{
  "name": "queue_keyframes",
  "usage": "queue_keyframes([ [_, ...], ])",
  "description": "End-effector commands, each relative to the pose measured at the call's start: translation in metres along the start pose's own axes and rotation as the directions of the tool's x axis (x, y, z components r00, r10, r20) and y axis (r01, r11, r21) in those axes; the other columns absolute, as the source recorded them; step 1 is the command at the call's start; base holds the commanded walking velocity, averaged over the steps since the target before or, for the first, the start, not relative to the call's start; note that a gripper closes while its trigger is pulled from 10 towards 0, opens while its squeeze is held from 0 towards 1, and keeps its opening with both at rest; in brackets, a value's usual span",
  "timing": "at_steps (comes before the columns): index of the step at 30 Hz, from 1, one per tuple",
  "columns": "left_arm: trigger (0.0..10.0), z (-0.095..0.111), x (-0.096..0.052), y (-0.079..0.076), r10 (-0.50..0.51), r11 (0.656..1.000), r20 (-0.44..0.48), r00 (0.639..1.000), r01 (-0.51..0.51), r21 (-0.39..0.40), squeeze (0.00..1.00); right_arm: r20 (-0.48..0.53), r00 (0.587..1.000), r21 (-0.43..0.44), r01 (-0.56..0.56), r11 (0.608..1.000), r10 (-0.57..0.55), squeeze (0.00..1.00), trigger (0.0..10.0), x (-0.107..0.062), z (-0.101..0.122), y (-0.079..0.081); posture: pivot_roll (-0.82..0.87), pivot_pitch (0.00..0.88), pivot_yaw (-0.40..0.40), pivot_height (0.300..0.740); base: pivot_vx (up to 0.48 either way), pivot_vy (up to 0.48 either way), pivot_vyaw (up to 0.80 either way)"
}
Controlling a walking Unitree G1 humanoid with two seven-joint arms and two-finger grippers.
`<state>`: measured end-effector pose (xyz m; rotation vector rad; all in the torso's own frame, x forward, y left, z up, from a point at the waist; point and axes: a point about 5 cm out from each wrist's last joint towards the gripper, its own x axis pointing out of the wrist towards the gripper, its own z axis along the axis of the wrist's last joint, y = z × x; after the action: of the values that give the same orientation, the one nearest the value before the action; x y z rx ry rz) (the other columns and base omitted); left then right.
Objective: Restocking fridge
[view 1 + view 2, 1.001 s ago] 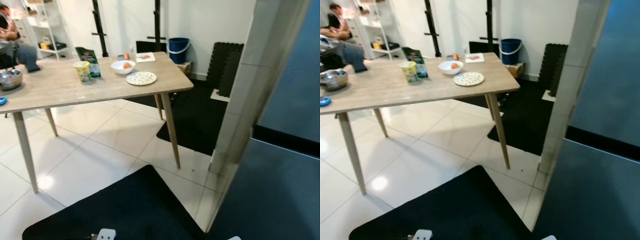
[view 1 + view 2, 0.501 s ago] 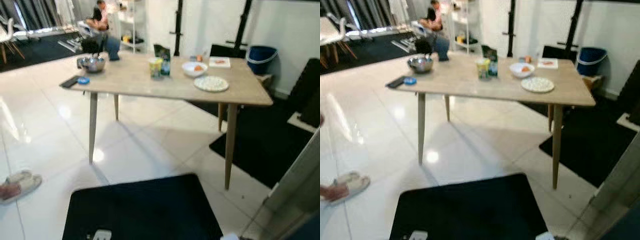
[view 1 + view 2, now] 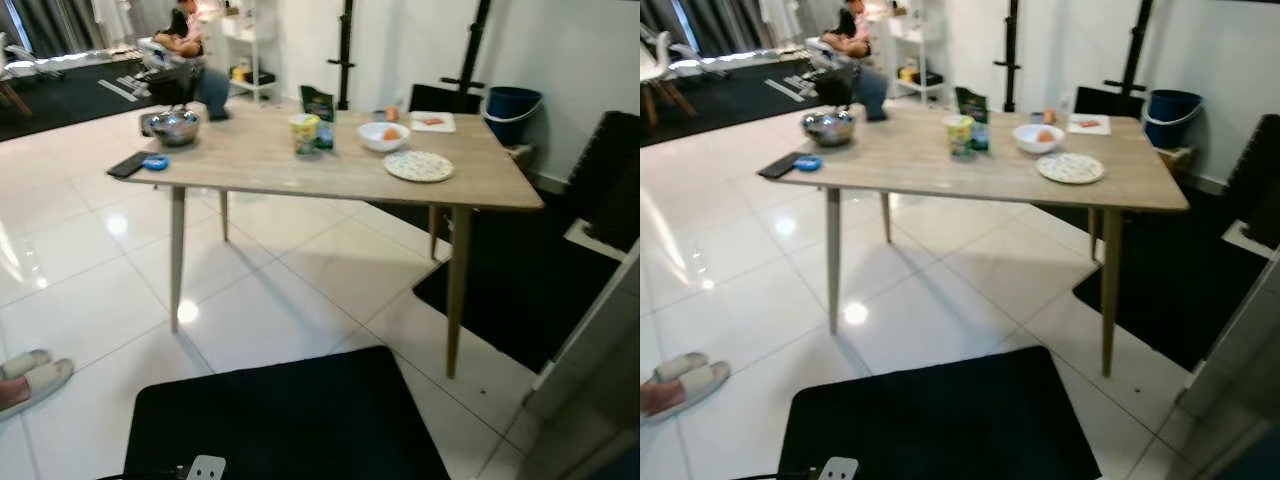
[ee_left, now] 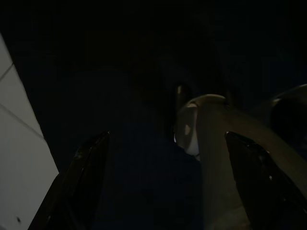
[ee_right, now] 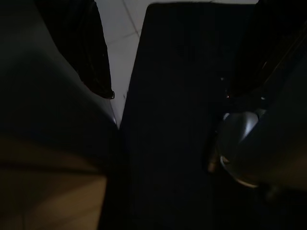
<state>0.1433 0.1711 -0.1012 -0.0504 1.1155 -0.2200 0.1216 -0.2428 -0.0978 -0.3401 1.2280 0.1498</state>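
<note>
A light wooden table (image 3: pixel 250 160) stands ahead on the white tiles. On it are a yellow cup (image 3: pixel 304 134) in front of a green carton (image 3: pixel 319 103), a white bowl (image 3: pixel 383 136) holding something orange, a patterned plate (image 3: pixel 418 166) and a flat white dish (image 3: pixel 432 122) with food. The pale wall beside the fridge (image 3: pixel 600 330) shows at the right edge. My left gripper (image 4: pixel 168 182) hangs over a dark mat, open and empty. My right gripper (image 5: pixel 187 62) also hangs low over the mat, open with nothing in it.
A metal bowl (image 3: pixel 173 126), a dark flat object (image 3: pixel 127 164) and a blue lid (image 3: pixel 155 161) lie at the table's left end. A person (image 3: pixel 180 35) sits behind it. Slippers (image 3: pixel 30 375) lie at lower left. A black mat (image 3: pixel 280 420) is underfoot; a blue bucket (image 3: pixel 508 103) stands by the wall.
The camera has swung left, away from the fridge; the whole table has come into view and now sits slightly left of its place half a second ago. Nothing on the table moved.
</note>
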Motion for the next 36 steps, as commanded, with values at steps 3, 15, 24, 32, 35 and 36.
queue_keyframes([
  [3, 10.0, -0.003, 0.0, 0.0, 0.003, 1.0, -0.007, 1.0, -0.003, 0.011, 0.0, 0.016, 1.0, 0.009, 0.004, 1.0, -0.004, 0.0, 10.0, 0.0, 0.005, -0.001, -0.07, 0.0, 0.02, 0.74, 0.0, 0.0, 0.8],
  [15, 10.0, -0.002, 0.0, 0.0, 0.006, 1.0, -0.006, 1.0, -0.006, 0.017, 0.0, 0.026, 1.0, 0.009, 0.017, 1.0, -0.017, 0.0, 10.0, 0.001, 0.009, 0.001, -0.07, 0.0, 0.018, 0.74, 0.0, 0.0, 0.25],
  [24, 10.0, 0.002, 0.0, 0.001, 0.007, 1.0, 0.01, 1.0, -0.007, 0.013, 0.0, 0.032, 0.999, 0.035, 0.031, 0.999, -0.032, 0.0, 10.0, 0.0, 0.011, -0.004, -0.06, 0.0, 0.022, 0.74, 0.0, 0.0, 0.0],
  [32, 10.0, 0.004, 0.0, 0.001, 0.004, 1.0, 0.013, 1.0, -0.004, 0.018, 0.0, 0.036, 0.999, 0.03, 0.019, 0.999, -0.02, 0.0, 10.0, 0.002, 0.016, 0.001, -0.05, 0.0, 0.027, 0.74, 0.0, 0.0, 0.0],
  [35, 10.0, 0.004, 0.0, 0.0, 0.002, 1.0, 0.01, 1.0, -0.002, 0.016, 0.0, 0.031, 0.999, 0.03, 0.014, 0.999, -0.015, 0.0, 10.0, 0.002, 0.015, 0.003, -0.04, 0.0, 0.024, 0.74, 0.0, 0.0, 0.0],
  [36, 10.0, 0.004, 0.001, 0.0, 0.001, 1.0, 0.01, 1.0, -0.001, 0.015, 0.0, 0.03, 0.999, 0.03, 0.014, 0.999, -0.015, 0.0, 10.0, 0.002, 0.015, 0.003, -0.04, 0.0, 0.024, 0.74, 0.0, 0.0, 0.0],
])
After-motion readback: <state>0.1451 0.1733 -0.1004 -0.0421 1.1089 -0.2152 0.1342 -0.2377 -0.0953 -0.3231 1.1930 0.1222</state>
